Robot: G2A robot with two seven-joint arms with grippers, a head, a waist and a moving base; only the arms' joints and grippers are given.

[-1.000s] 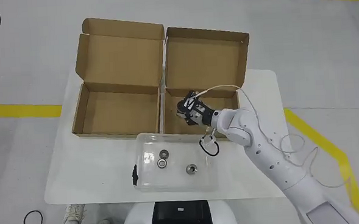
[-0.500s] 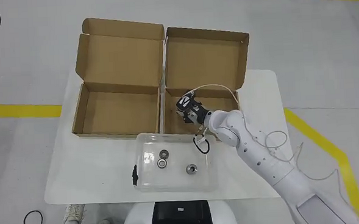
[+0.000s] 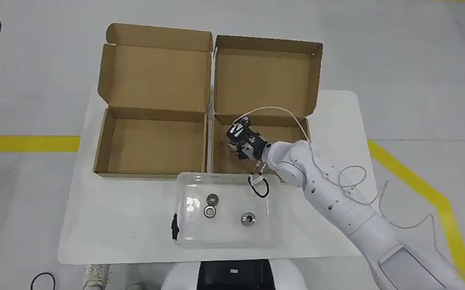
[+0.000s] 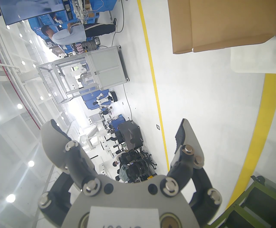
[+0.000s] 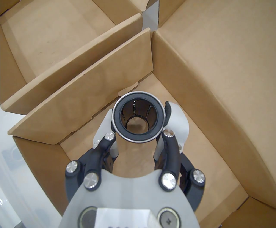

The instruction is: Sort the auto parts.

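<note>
The right gripper (image 3: 244,138) is over the left part of the right-hand open brown cardboard box (image 3: 284,146), which stands at the far edge of the white table (image 3: 338,116). Its two fingers are closed partway around a short metal cylinder with a black-rimmed open end, a sleeve-type bearing (image 5: 138,136), and grip it on both sides. In the right wrist view the right gripper (image 5: 139,114) holds this part within the box walls, near the wall shared with the neighbouring box; the pictures do not show whether the part touches the box floor (image 5: 204,151).

A second open brown cardboard box (image 3: 149,145) sits just beside the first, toward the table's far left corner. At the near edge lies a clear plastic tray (image 3: 229,231) with two small round metal parts (image 3: 211,205) close together and a third (image 3: 247,218) apart from them.

The left gripper (image 4: 117,129) has its fingers spread wide with nothing between them.
</note>
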